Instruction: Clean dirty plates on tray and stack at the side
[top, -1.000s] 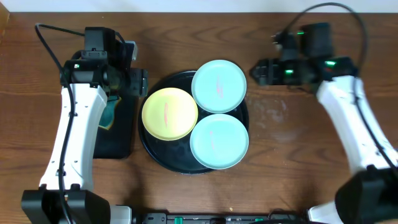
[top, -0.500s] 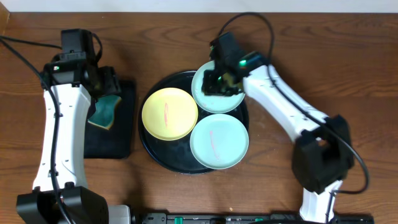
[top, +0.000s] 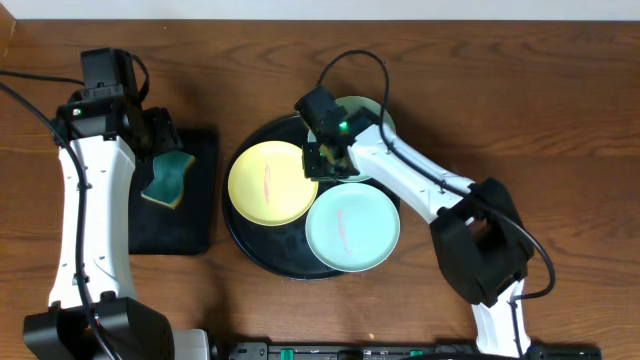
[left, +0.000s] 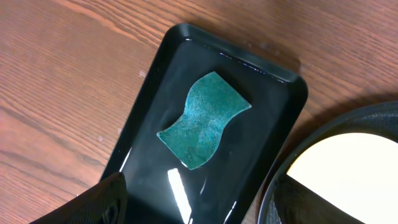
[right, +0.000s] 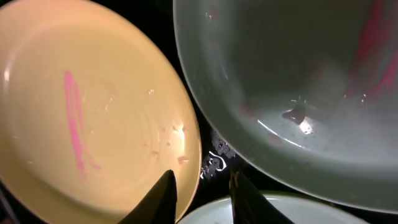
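Now left fingers gape wide near the sponge; right fingers stand narrow between plates, grip unclear.

Bright even light, glare on the rectangular tray, soft right-wrist close-up.

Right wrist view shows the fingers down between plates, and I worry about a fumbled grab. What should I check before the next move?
1. Right gripper holds a plate: not ok, jaws apart on nothing.
2. Yellow plate clean: not ok, pink smear.
3. Back mint plate clean: not ok, reddish smear.
4. Front mint plate clean: not ok, faint smear.
5. Sponge in left gripper: not ok, it lies in the rectangular tray.
6. Plates stacked: not ok, all on the round tray.
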